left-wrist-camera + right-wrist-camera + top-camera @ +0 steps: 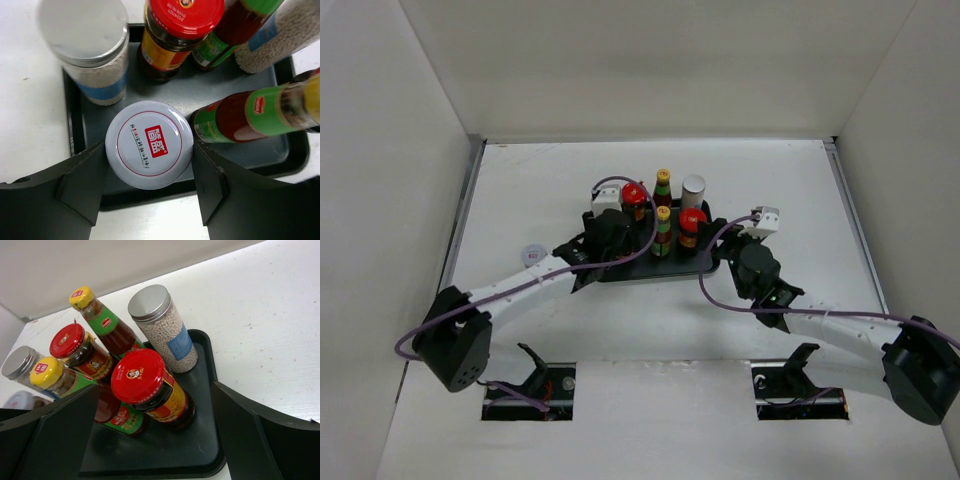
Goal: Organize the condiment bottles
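Left wrist: left gripper (150, 148) clamps short white-lidded jar (149, 144), seemingly setting it onto black rectangular tray (75, 130) beneath. Next, let go and rise straight; right gripper (155, 386) stands wide apart

2 yellow-cap sauce btls (107, 322), 2 red-lid jars (137, 376), 2 silver-cap shakers (150, 302), 2 white-lid jars (149, 144), 1 tray (200, 440)

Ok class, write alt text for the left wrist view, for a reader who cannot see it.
The left end effector grips a white-lidded jar at the edge of the black tray. Behind it stand a shaker, a red-lidded jar and sauce bottles.
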`<action>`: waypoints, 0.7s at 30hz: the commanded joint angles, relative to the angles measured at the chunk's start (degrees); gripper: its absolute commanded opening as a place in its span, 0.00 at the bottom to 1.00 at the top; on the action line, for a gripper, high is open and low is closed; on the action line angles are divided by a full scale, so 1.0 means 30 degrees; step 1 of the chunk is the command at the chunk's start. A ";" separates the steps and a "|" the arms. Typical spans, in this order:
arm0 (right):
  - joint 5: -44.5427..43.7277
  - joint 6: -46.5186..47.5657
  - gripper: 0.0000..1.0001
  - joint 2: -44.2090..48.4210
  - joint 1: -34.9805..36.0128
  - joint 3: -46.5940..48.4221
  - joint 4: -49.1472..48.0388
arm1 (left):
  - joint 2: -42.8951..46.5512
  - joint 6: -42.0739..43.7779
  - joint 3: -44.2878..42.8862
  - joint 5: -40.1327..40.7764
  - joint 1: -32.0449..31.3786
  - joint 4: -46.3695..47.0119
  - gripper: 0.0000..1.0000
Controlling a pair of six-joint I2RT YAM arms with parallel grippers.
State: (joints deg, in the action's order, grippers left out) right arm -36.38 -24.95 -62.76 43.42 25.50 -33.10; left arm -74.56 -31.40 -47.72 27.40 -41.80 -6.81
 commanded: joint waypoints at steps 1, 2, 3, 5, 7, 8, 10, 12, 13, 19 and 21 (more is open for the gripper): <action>-0.0236 -0.0238 1.00 -0.0056 -0.0162 0.0115 -0.1065 | -0.0891 0.0211 -0.1083 0.0331 -0.0259 0.4550 0.36; -0.0207 -0.0238 1.00 -0.0085 -0.0162 0.0115 -0.1065 | -0.1187 0.0241 -0.1113 0.0272 -0.0318 0.4787 0.36; -0.0207 -0.0238 1.00 -0.0114 -0.0191 0.0115 -0.1065 | -0.1538 0.0299 -0.1142 0.0214 -0.0377 0.5079 0.36; -0.0119 -0.0238 1.00 -0.0202 -0.0191 0.0144 -0.1065 | -0.2241 0.0329 -0.1230 0.0213 -0.0406 0.5374 0.36; -0.0119 -0.0238 1.00 -0.0290 -0.0191 0.0173 -0.1065 | -0.2740 0.0213 -0.1260 0.0213 -0.0523 0.5462 0.36; -0.0119 -0.0267 1.00 -0.0319 -0.0191 0.0173 -0.1065 | -0.3004 0.0183 -0.1260 0.0184 -0.0582 0.5608 0.37; -0.0119 -0.0267 1.00 -0.0349 -0.0191 0.0202 -0.1065 | -0.3327 0.0095 -0.1318 0.0155 -0.0815 0.5843 0.38; -0.0090 -0.0297 1.00 -0.0407 -0.0191 0.0202 -0.1065 | -0.3678 0.0124 -0.1522 0.0155 -0.1021 0.6106 0.39; -0.0090 -0.0297 1.00 -0.0407 -0.0191 0.0202 -0.1065 | -0.3825 0.0153 -0.1639 0.0155 -0.1109 0.6107 0.40; -0.0061 -0.0355 1.00 -0.0554 -0.0191 0.0232 -0.1065 | -0.4004 0.0329 -0.1876 0.0651 -0.1607 0.5230 0.71; -0.0032 -0.0385 1.00 -0.0641 -0.0191 0.0290 -0.1065 | -0.3536 0.0300 -0.1642 0.1148 -0.1783 0.4995 0.81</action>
State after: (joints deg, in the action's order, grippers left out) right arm -36.38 -25.32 -64.25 43.16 25.50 -33.47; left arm -88.33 -30.41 -50.02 28.34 -46.26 4.12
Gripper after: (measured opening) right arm 0.999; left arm 0.787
